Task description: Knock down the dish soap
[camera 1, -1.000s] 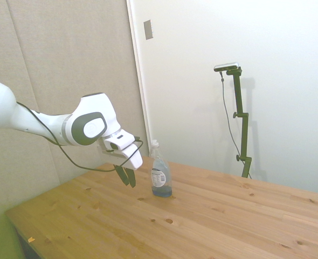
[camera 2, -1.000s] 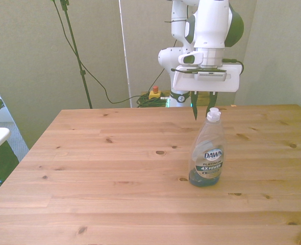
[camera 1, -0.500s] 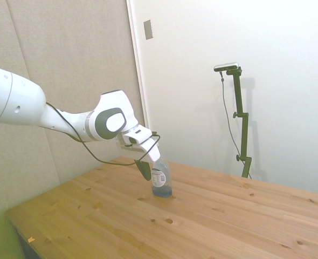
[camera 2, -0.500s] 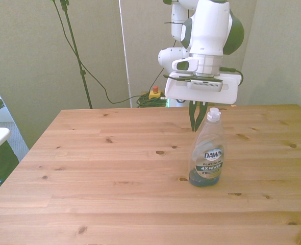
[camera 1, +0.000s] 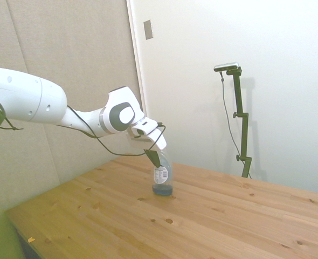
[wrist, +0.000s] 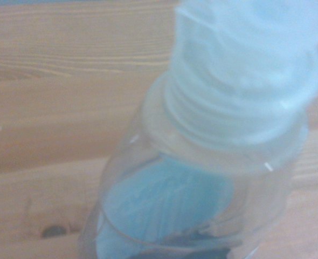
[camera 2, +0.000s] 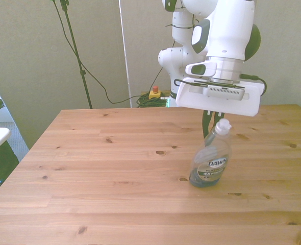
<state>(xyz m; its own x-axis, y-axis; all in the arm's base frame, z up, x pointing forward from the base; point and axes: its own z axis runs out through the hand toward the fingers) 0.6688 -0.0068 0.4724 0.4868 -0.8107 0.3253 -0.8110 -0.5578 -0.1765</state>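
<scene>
Here the gripper (camera 2: 209, 124) (fingers nearly together) presses the tilted dish soap (camera 2: 210, 162).

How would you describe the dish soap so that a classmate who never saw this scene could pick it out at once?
Start at the wooden table. On it, just below the white arm's end effector, stands the dish soap, the only item on the tabletop. It is a small clear bottle with blue liquid at its base, a white cap and a front label, leaning toward the front view's right.

clear dish soap (camera 2: 210, 162) with blue liquid, white cap, white-and-dark label, white gripper (camera 2: 209, 125), knotty light-brown table (camera 2: 115, 173)
</scene>
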